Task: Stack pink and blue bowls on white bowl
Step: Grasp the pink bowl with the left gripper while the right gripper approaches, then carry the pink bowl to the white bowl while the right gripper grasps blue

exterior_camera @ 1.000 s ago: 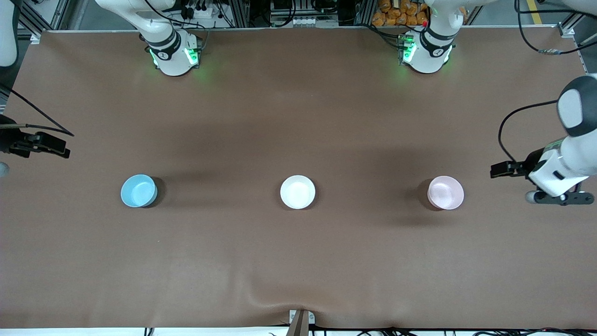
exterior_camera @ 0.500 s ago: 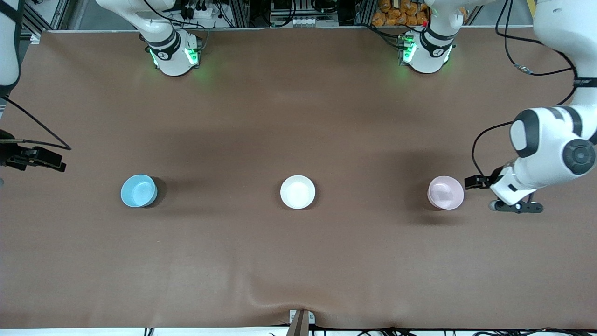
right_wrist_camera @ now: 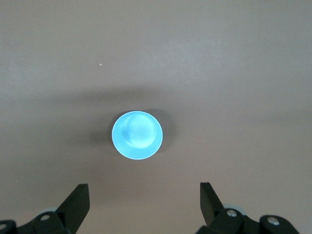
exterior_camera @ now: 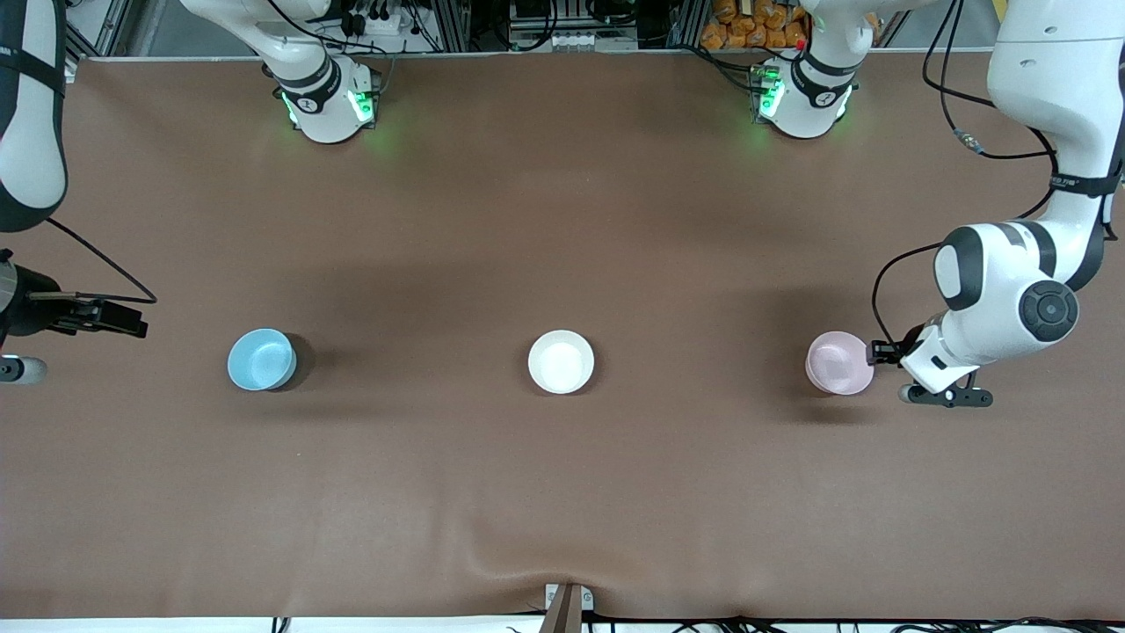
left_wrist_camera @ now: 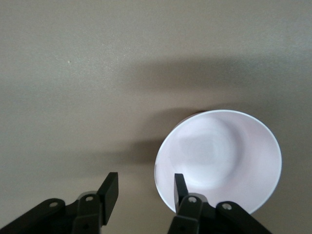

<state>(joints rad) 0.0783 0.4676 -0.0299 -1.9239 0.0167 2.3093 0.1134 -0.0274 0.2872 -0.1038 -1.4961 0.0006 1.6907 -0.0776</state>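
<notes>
Left gripper (left_wrist_camera: 144, 190) jaws apart beside pink bowl (exterior_camera: 839, 362) | right gripper (right_wrist_camera: 144, 200) descending open toward blue bowl

Brown table cover (exterior_camera: 562, 220) spans whole table, plain, matte. Wrinkle (exterior_camera: 527, 563) in cover at edge nearest front camera. Small metal bracket (exterior_camera: 567, 602) at middle of that edge. Orange packets (exterior_camera: 756, 25) heaped past table's top edge, near left arm's base. Cables (exterior_camera: 378, 18) and aluminium framing there too.
</notes>
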